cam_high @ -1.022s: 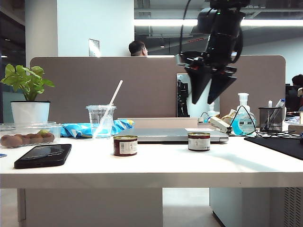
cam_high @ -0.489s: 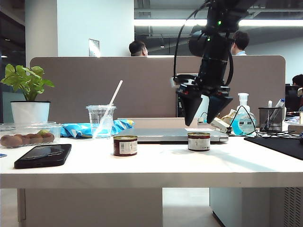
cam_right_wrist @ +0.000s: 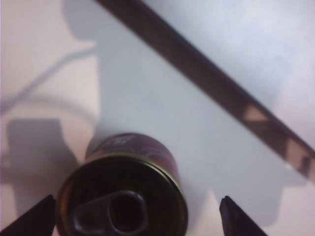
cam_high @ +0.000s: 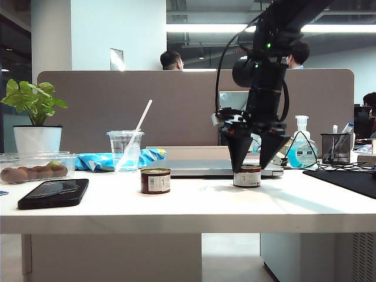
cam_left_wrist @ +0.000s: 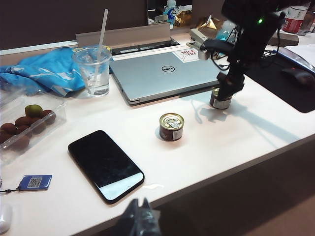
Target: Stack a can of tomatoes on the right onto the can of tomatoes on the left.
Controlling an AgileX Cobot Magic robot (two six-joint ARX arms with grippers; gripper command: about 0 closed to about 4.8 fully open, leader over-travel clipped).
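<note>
Two short tomato cans with dark red labels stand on the white table. The left can stands alone in the middle. My right gripper is open and hangs right over the right can. Its fingertips stand wide on either side of the can's rim, apart from the can. In the left wrist view the right gripper covers part of that can. My left gripper hovers shut and empty off the table's near edge.
A black phone, a plastic cup with a straw and a closed silver laptop lie near the cans. A fruit tray, a potted plant, a sanitizer bottle and a pen holder stand further out.
My right gripper has come down from high above the table to the right can, with its jaws spread wider. Both cans have stayed put.
</note>
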